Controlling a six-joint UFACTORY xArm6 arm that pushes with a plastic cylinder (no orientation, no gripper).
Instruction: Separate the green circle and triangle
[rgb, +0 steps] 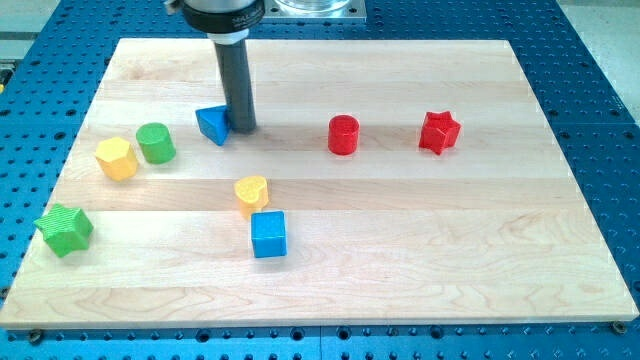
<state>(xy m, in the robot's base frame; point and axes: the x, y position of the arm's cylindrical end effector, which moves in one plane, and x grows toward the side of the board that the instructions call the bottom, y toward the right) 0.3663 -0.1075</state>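
Here my tip (243, 128) touches the blue triangle (213, 125), green circle (155, 142) well left

Bright, even light falls from above onto the pale board (400, 220), leaving no hard glare. Shadows are short and soft, pooling close under each block, as beneath the blue cube (269, 235). The rod (238, 85) casts a faint smear toward the view's right. Focus is fairly sharp throughout, though the rod's top looks slightly blurred. The board's edges show perspective taper.
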